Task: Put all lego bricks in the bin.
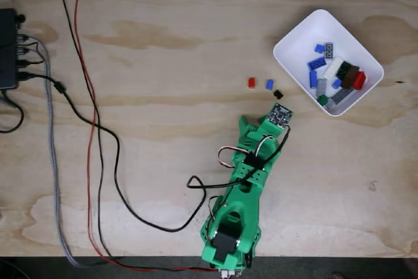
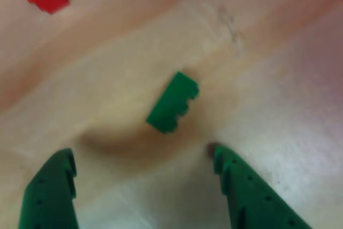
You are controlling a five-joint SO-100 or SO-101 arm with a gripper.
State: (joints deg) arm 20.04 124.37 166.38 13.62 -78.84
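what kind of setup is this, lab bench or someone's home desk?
Looks like a hobby or maker workbench; can't tell home from lab. Cues: a bare plywood tabletop, loose cables running to a black box at its edge, and a green 3D-printed-looking arm sorting lego bricks into a white bin.

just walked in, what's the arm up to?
The green arm is clearing lego bricks off the plywood table into the white bin, which already holds a pile of them. Its tool is open and holds nothing, with a green brick lying on the table just ahead of its fingertips in the other view. A red brick, a blue brick and a black brick also sit outside the bin.
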